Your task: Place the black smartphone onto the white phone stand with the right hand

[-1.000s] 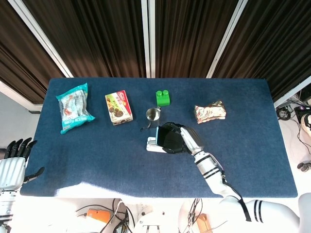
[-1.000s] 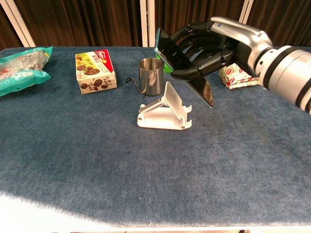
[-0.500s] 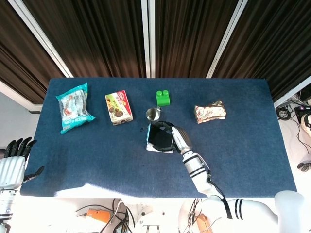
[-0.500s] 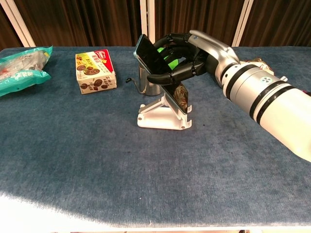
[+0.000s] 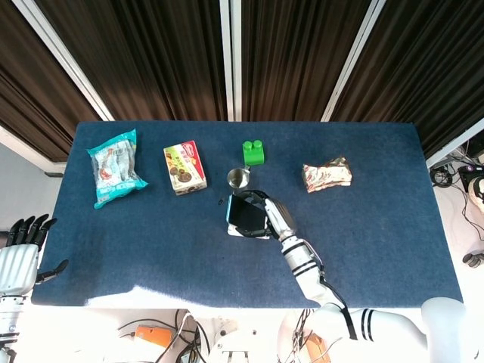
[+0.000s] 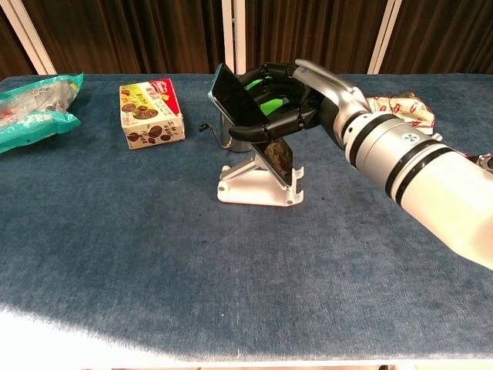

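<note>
Smartphone, gripped in the right hand, leans on the white phone stand; seating looks nearly done, so next comes a gentle release.

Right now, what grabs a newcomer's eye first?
The right hand at table centre, gripping the black smartphone tilted against the white phone stand. Next, the teal snack bag at far left and the green block behind the steel cup.
</note>
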You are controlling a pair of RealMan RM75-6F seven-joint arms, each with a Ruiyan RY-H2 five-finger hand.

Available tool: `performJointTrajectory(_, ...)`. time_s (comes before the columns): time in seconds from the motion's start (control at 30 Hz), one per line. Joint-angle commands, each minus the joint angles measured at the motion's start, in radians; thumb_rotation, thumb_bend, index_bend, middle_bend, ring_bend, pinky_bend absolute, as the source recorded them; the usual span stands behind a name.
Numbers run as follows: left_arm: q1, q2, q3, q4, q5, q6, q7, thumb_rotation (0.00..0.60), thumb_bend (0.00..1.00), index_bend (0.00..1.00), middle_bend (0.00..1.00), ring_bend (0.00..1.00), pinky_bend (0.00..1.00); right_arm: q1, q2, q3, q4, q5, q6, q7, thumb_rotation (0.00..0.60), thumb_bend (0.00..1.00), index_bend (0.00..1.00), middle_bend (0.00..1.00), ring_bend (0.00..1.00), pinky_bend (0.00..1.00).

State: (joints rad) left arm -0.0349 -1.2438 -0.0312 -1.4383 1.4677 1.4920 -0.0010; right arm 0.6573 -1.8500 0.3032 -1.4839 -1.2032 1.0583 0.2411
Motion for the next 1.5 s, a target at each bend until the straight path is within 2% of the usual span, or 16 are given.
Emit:
performJointTrajectory(0.03,0.0,-0.001,0.0,0.001,0.0,0.0,-0.001,0.6,0.12,0.14,0.07,0.01,0.0,-0.003,-0.002,-0.004,0.005,-0.004,-0.003,0.009,0.6,0.43,0.43,0.33,0.2,0.29)
performJointTrajectory(0.17,-0.002,-0.003,0.0,0.004,0.002,-0.001,-0.003,0.6,0.12,0.14,0.07,0.01,0.0,-0.009,-0.005,-0.012,0.01,-0.013,-0.003,0.022,0.6,0.43,0.4,0.32,0.18,0.29)
performJointTrajectory(0.5,-0.001,-0.008,0.001,0.012,0.002,0.0,-0.012,0.6,0.12,0.14,0.07,0.01,0.0,-0.018,-0.009,-0.02,0.022,-0.029,-0.005,0.054,0.6,0.43,0.25,0.3,0.12,0.22)
performJointTrajectory(0.77,-0.001,-0.01,0.001,0.016,0.003,0.0,-0.017,0.6,0.12,0.14,0.07,0.01,0.0,-0.027,-0.004,-0.02,0.024,-0.057,0.009,0.081,0.6,0.43,0.23,0.27,0.11,0.21)
performJointTrajectory(0.9,-0.002,-0.006,0.001,0.014,0.005,-0.001,-0.015,0.6,0.12,0.14,0.07,0.01,0.0,-0.036,0.038,-0.03,0.008,-0.099,0.033,0.065,0.6,0.43,0.23,0.27,0.1,0.21)
performJointTrajectory(1.03,-0.001,0.001,0.001,0.013,-0.001,-0.004,-0.018,0.6,0.12,0.14,0.07,0.01,0.0,-0.055,0.15,-0.059,-0.024,-0.147,0.062,-0.067,0.6,0.43,0.23,0.27,0.1,0.21)
performJointTrajectory(1.13,0.0,0.003,-0.001,0.013,-0.004,-0.003,-0.022,0.6,0.12,0.14,0.07,0.01,0.0,-0.079,0.295,-0.083,-0.095,-0.135,0.057,-0.231,0.6,0.43,0.2,0.27,0.1,0.21)
performJointTrajectory(1.27,0.001,0.006,-0.003,0.014,-0.004,0.0,-0.024,0.6,0.12,0.14,0.07,0.01,0.0,-0.152,0.454,-0.11,-0.188,-0.129,0.143,-0.395,0.6,0.43,0.17,0.24,0.1,0.21)
performJointTrajectory(1.37,0.004,0.009,-0.003,0.015,-0.006,0.004,-0.027,0.6,0.12,0.14,0.07,0.01,0.0,-0.225,0.578,-0.143,-0.258,-0.132,0.208,-0.441,0.6,0.43,0.12,0.19,0.05,0.15)
performJointTrajectory(1.5,0.008,0.014,-0.003,0.013,-0.006,0.01,-0.029,0.6,0.12,0.14,0.07,0.01,0.0,-0.32,0.701,-0.189,-0.304,-0.152,0.284,-0.392,0.6,0.42,0.07,0.12,0.0,0.07)
